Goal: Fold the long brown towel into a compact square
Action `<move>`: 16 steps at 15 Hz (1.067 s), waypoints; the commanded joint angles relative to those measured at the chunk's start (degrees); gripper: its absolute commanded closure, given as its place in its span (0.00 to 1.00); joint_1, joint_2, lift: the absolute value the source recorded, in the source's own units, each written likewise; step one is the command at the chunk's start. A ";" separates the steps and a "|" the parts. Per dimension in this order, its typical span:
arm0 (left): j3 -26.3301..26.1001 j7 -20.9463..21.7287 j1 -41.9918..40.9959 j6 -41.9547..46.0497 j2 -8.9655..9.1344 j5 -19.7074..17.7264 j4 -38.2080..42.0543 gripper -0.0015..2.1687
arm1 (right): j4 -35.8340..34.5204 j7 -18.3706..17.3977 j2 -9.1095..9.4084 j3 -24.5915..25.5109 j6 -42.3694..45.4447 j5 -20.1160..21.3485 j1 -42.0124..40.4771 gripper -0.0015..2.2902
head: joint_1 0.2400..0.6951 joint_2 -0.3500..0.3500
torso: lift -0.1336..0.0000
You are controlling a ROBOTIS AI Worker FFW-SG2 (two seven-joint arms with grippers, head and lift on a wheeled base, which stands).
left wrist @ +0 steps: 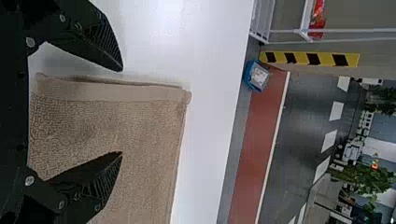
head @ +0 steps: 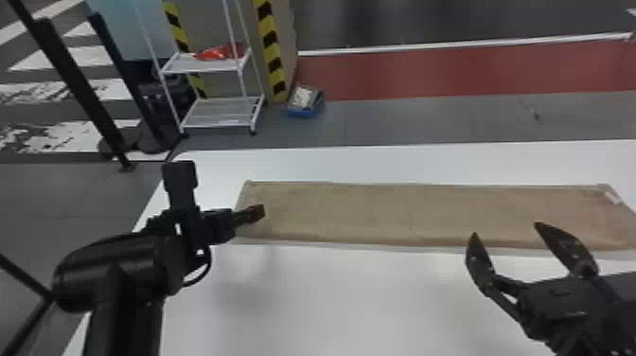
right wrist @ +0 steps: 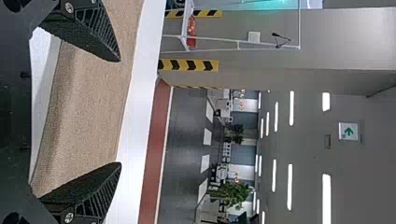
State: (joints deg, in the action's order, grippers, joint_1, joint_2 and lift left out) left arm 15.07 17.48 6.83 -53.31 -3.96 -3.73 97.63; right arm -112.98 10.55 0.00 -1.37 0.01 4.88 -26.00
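The brown towel (head: 378, 213) lies as a long flat strip across the white table, a small pale tag near its right end. My left gripper (head: 258, 213) is over the towel's left end in the head view. In the left wrist view the left gripper (left wrist: 122, 112) stands open, one finger over the towel (left wrist: 144, 121) and the other beyond its hemmed end edge. At the towel's near long edge, toward the right, my right gripper (head: 505, 229) is open. The right wrist view shows the right gripper (right wrist: 120, 112) with its fingers apart and the towel (right wrist: 88, 93) behind them.
The white table (head: 331, 303) extends in front of and behind the towel. Beyond its far edge are a white wire shelf cart (head: 213, 66), a blue bin (head: 305, 102) on the floor, and black posts at the left.
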 commanded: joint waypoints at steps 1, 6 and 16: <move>1.36 2.91 0.21 -1.67 0.00 -0.49 -0.07 0.28 | 0.04 0.00 0.05 0.05 0.03 -0.04 -0.01 0.04 | 1.00 0.73 | 0.07; 1.62 5.46 -0.06 -3.25 -0.17 0.13 0.02 0.96 | 0.04 0.00 0.05 0.14 -0.15 -0.04 -0.01 0.04 | 1.00 0.70 | 0.07; 8.83 13.28 -4.54 -3.60 -3.07 0.48 5.12 0.99 | -0.40 0.09 0.05 0.05 -0.15 -0.04 -0.01 0.04 | 1.00 0.75 | 0.07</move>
State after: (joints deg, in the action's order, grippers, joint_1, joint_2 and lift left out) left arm 22.00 30.11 3.27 -56.64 -6.17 -2.95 101.58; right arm -113.29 10.62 0.00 -1.27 -0.14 4.83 -26.09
